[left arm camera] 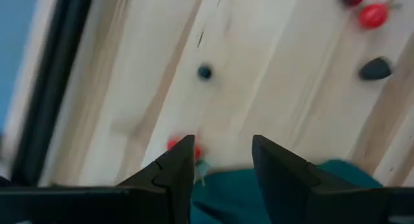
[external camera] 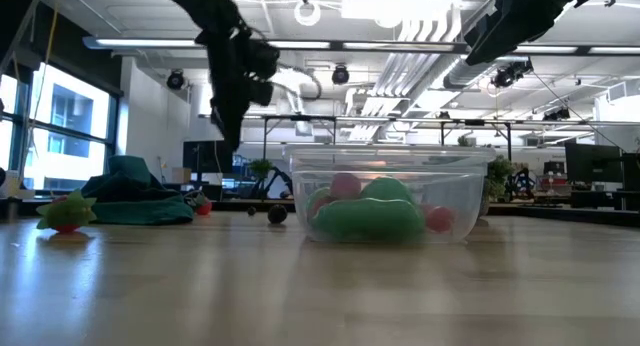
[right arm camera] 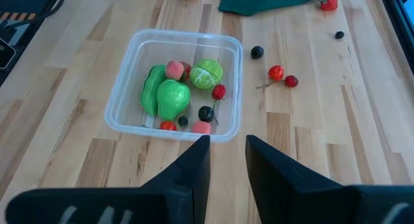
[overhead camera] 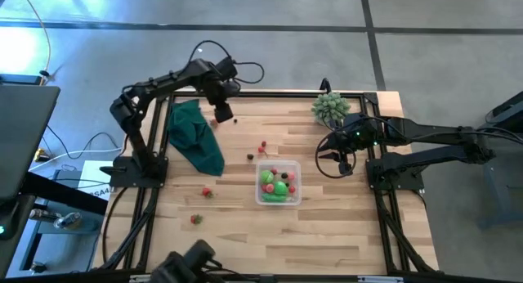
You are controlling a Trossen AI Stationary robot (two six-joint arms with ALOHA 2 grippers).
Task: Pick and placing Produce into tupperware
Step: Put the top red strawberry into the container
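No fully readable text, label or brand anywhere. Only partial marks: a pale tag at the table's left edge by the left arm base (overhead camera: 139,175) in the high view has dark letters, only partly readable, roughly "SA4"; in the right wrist view a dark panel (right arm camera: 11,41) off the table edge carries pale marks, maybe a "1", can't say for sure. Nothing legible on the tupperware (right arm camera: 136,52), the produce or either arm

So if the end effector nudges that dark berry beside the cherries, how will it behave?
The dark berry looks small and round, so it will probably roll on the smooth table. It sits loose, apart from the cherries, so a side push could send it away.
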